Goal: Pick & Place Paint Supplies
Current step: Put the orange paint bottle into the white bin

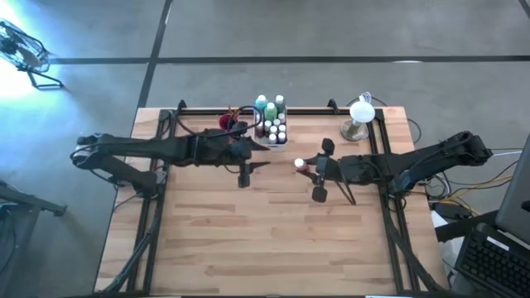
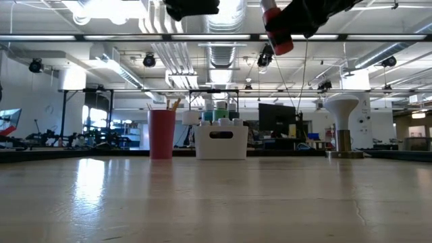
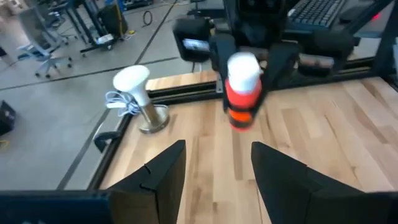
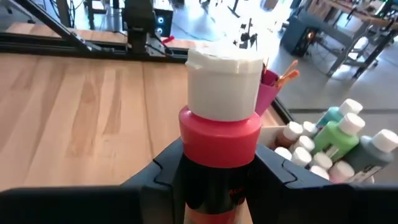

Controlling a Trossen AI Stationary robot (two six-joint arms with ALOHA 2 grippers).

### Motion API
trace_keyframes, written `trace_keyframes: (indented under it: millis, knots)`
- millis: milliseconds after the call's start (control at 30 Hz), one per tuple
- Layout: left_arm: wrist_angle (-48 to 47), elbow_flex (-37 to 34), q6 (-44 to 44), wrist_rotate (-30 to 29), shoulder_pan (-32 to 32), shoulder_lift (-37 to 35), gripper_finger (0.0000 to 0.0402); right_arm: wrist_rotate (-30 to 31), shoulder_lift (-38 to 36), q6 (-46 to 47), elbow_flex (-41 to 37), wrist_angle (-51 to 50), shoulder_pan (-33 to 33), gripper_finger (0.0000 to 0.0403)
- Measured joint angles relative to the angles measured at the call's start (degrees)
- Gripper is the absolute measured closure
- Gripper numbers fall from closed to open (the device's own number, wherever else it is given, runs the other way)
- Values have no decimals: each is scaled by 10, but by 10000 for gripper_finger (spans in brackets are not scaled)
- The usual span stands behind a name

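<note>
My right gripper (image 4: pixel 217 163) is shut on a red paint bottle (image 3: pixel 242 93) with a white cap, high above the table's middle (image 1: pixel 300 165). My left gripper (image 3: pixel 214 152) hangs open and empty just left of it (image 1: pixel 257 163), pointing at the bottle. At the far edge a white tray (image 2: pixel 221 142) stands on the table with several paint bottles (image 4: pixel 336 140) upright in it. Left of the tray stands a magenta cup (image 2: pixel 162 133) with paintbrushes (image 4: pixel 287 73) sticking out of it. My right gripper pinches the red bottle's body (image 4: pixel 189 155) between its two fingers, below the shoulder, one finger on each side. The fingers come roughly level from the table's right side. The bottle stands nearly upright with its cap (image 4: pixel 224 84) up, lifted clear of the table (image 2: pixel 278 30).
A white mushroom-shaped lamp (image 1: pixel 359 117) with a coiled cord stands at the far right. A dark rail (image 1: pixel 248 110) frames the table's far edge. Bare wood (image 1: pixel 265 240) covers the near half of the table.
</note>
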Motion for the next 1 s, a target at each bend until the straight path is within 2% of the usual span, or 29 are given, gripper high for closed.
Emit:
trace_keyframes:
  millis: [133, 333, 533, 800, 1000]
  knots:
    - [-77, 68, -4, -13, 0, 23, 213, -1, 1, 14, 0, -16, 0, 293]
    - [-225, 195, -3, -40, 0, 110, 213, -2, 1, 14, 0, -13, 1, 294]
    - [-280, 287, 32, -44, -2, 188, 213, -7, 1, 14, 0, -16, 1, 292]
    - [-294, 337, 53, -43, -2, 223, 213, -7, 1, 15, 0, -40, 1, 293]
    - [-290, 339, 58, 0, -3, 226, 213, -6, 1, 2, 0, -39, 1, 293]
